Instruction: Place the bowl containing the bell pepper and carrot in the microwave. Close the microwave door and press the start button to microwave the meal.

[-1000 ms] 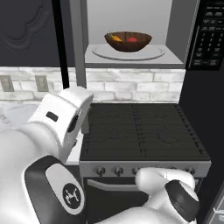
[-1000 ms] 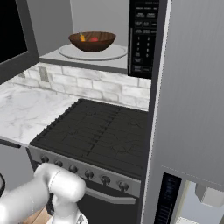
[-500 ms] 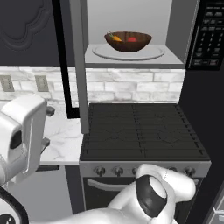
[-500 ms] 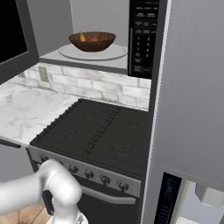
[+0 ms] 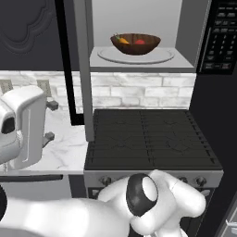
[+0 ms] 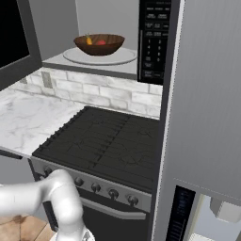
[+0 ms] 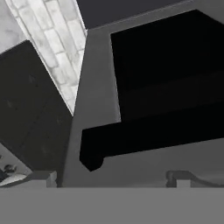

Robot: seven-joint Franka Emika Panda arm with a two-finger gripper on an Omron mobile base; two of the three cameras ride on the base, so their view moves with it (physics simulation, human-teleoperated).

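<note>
Above the stove (image 5: pixel 150 139) the bowl (image 5: pixel 135 43) already sits inside the microwave (image 5: pixel 139 32), my gripper (image 7: pixel 111 179) spread wide and empty beside the door (image 7: pixel 144 109), so I'm wary a skewed push slips off its edge and leaves it ajar

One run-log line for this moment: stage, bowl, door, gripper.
stage: bowl placed, door not closed | bowl: in microwave on turntable, carrot and bell pepper inside | microwave door: open | gripper: open, empty
</note>
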